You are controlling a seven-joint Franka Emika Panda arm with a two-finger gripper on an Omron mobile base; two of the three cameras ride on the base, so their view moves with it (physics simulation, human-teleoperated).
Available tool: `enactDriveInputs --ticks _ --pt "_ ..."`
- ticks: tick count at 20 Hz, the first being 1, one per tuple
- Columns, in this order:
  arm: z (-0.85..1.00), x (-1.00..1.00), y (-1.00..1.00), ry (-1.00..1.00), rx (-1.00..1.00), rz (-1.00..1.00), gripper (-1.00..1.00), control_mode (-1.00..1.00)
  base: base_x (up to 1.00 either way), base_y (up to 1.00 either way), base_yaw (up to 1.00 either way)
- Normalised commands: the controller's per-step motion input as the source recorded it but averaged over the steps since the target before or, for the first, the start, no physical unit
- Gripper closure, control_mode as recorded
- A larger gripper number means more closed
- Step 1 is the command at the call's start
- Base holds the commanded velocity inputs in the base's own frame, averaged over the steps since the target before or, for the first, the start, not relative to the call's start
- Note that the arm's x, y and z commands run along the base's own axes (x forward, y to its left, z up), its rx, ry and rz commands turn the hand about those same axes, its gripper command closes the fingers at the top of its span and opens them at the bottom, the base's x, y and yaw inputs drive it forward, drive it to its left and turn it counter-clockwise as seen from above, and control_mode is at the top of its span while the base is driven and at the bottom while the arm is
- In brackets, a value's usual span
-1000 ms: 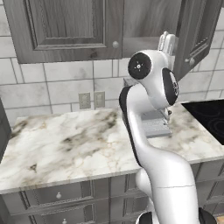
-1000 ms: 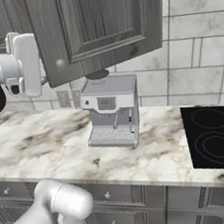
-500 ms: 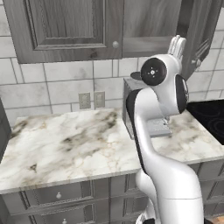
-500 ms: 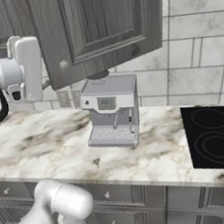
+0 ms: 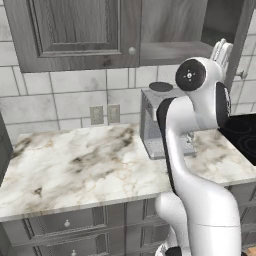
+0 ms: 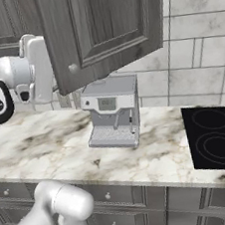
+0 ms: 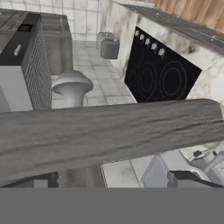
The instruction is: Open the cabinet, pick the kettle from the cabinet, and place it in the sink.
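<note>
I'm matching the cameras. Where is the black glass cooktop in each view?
Left base view: black glass cooktop at the far right edge.
Right base view: cooktop at lower right.
Hand view: cooktop right of centre, tilted.
Shared landmark: boxy silver coffee machine on the counter beside it.

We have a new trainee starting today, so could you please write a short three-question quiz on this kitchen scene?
1. True or false: the right-hand door of the cabinet is swung open.
2. What stands on the counter below that door? A) coffee machine B) toaster C) kettle
3. Fill in: right of the coffee machine, a black ____ is set into the counter.

Key: 1 true; 2 A; 3 cooktop.
</note>
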Motion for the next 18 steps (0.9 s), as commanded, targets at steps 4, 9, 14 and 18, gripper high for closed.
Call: enactDriveInputs --ticks 4,9,14,18 --pt "0.00 -0.04 -0.61 0.01 0.13 -0.09 -1.00 -1.00 0.00 0.00 0.00" --pt "0.00 -0.17 -0.66 0.00 0.16 -0.07 -1.00 -1.00 0.00 0.00 0.00" --pt "0.00 -0.22 -0.62 -0.02 0.14 -0.06 -1.00 -1.00 0.00 0.00 0.00" --pt "0.00 -0.24 -0.62 -0.06 0.11 -0.02 -1.00 -1.00 0.00 0.00 0.00"
